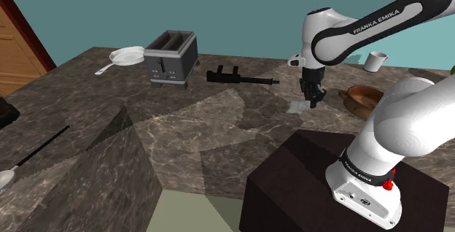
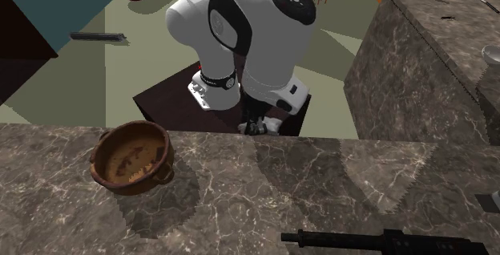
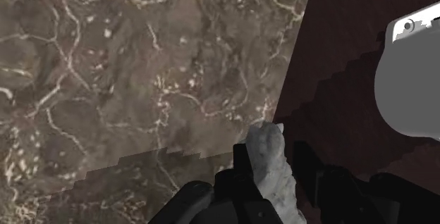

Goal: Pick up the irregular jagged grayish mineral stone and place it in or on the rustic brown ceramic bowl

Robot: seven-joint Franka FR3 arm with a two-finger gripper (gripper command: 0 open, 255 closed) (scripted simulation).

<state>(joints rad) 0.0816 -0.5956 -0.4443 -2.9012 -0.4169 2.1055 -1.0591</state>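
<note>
Presently, in the shoulder view, a dark marbled worktop [image 1: 219,121] runs across the scene. At its far left lies a white pan [image 1: 127,55], then a grey toaster [image 1: 171,57], then a long black gun-shaped object [image 1: 240,77]. Right of these, near the worktop's front edge, the white arm reaches down and its black gripper [image 1: 313,101] meets a small pale grey stone [image 1: 297,107]. In the wrist view, the two fingers [image 3: 242,168] press against the stone's rough sides, so the gripper looks clenched on it. The stone is off the surface. Just to the right of the gripper sits the brown bowl [image 1: 362,98] with small side handles, nothing inside it. A white mug [image 1: 375,61] stands behind the bowl, and the dark stand [image 1: 306,187] fills the lower right.

The step in hand appears to be the carry. The next move likely calls for a short carry toward the shoulder view's right and a release above the bowl's rim.
</note>
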